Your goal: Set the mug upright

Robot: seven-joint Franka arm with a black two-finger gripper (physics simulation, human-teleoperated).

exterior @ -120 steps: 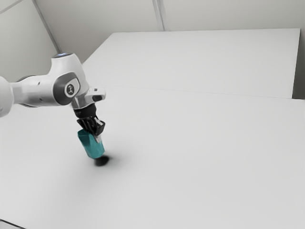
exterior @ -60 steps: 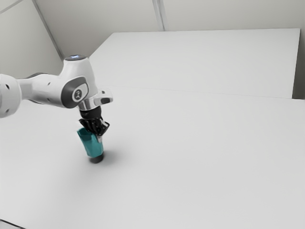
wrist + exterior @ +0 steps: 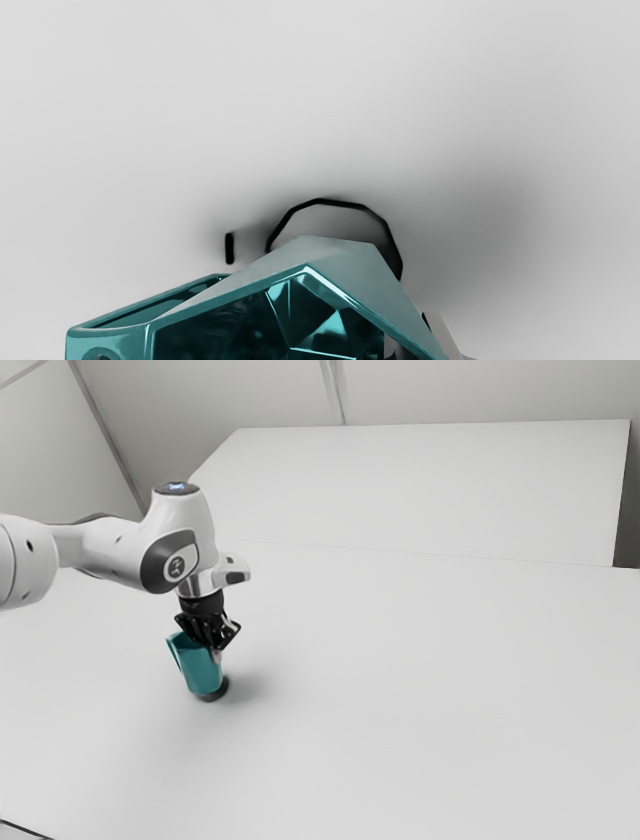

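Fingers [image 3: 445, 334] shut on a teal, faceted, plastic-looking mug [image 3: 203, 668], I hold it slightly tilted, well inside the bench's [image 3: 430, 710] far edge, its righting apparently needing levelling before release.

Mugs: one mug [image 3: 203, 672], with one handle [image 3: 122, 337]. Robot arms: one arm [image 3: 110, 550], one pincer [image 3: 213, 648] on it. Beneath the mug, one table [image 3: 400, 690].
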